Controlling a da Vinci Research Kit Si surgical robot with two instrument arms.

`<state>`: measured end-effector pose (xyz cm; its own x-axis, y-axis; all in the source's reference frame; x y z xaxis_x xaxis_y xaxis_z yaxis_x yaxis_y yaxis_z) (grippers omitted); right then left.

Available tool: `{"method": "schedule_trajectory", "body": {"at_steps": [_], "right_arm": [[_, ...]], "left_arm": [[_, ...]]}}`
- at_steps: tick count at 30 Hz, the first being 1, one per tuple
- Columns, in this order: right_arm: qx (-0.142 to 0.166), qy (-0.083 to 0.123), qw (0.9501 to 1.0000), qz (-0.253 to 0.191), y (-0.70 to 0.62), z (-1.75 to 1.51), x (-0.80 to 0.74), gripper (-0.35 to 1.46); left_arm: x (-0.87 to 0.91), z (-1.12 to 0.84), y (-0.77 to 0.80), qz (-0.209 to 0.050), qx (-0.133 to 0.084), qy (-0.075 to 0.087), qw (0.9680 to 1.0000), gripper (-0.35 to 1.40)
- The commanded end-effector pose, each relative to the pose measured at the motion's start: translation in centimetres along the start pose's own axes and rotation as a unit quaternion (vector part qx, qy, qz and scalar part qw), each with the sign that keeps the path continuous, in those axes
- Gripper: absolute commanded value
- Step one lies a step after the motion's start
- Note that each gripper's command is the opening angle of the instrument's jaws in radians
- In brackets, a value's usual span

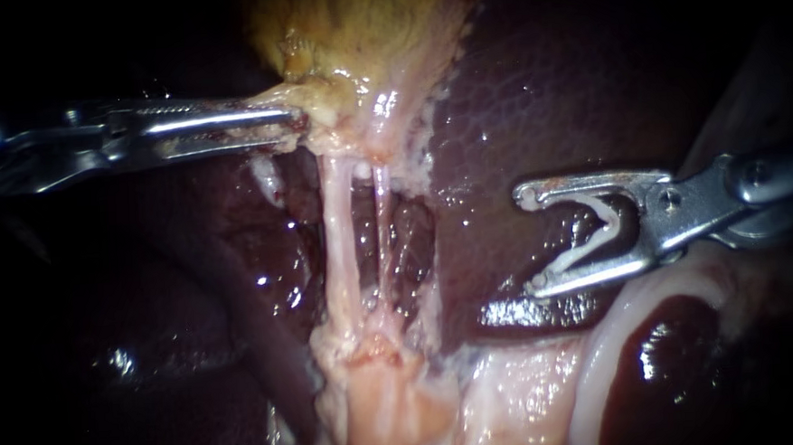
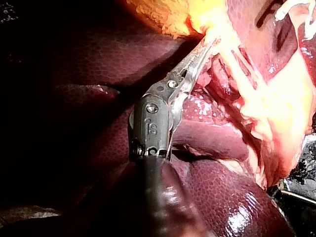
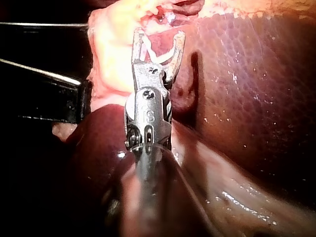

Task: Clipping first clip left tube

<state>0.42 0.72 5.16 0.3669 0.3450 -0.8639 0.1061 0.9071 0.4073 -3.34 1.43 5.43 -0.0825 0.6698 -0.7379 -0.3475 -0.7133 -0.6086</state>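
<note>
Two pale tubes run down from the yellow gallbladder (image 1: 359,25): the thicker left tube (image 1: 339,244) and the thin right tube (image 1: 384,219). My left instrument (image 1: 294,124) is shut on the pale tissue at the gallbladder's lower end (image 1: 331,99) and holds it taut; the left wrist view shows the same grip (image 2: 207,44). My right instrument (image 1: 530,239) stands well to the right of both tubes, over the liver (image 1: 534,79). Its jaws are spread wide around a white V-shaped clip (image 1: 596,230) that lies against both of them. The right wrist view shows that clip (image 3: 160,57) between the jaws (image 3: 158,39).
Dark red liver surrounds the tubes on both sides. Pale fatty tissue (image 1: 379,404) lies at the tubes' lower end. A thick whitish fold (image 1: 602,347) curves below my right instrument. The dark bar-shaped shadow of my right instrument shows beside it on the liver in the right wrist view.
</note>
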Motion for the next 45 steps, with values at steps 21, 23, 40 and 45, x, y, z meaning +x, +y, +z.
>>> {"method": "schedule_trajectory", "body": {"at_steps": [21,23,40,45], "right_arm": [[0.009,0.002,1.0000,0.000,-0.14,0.17,0.15,0.50],[0.012,0.003,0.9999,-0.001,-0.20,0.29,0.21,0.50],[0.013,0.001,0.9996,0.025,-0.35,1.49,0.26,0.50],[0.010,0.000,0.9996,0.027,-0.29,1.65,0.17,0.50]], "left_arm": [[0.66,-0.80,0.44,-0.013,-0.009,0.029,0.9995,-0.35],[0.64,-0.79,0.43,-0.013,-0.009,0.029,0.9995,-0.35],[0.65,-0.74,0.44,-0.013,-0.007,0.029,0.9995,-0.35],[0.65,-0.72,0.45,-0.013,-0.007,0.030,0.9995,-0.35]]}}
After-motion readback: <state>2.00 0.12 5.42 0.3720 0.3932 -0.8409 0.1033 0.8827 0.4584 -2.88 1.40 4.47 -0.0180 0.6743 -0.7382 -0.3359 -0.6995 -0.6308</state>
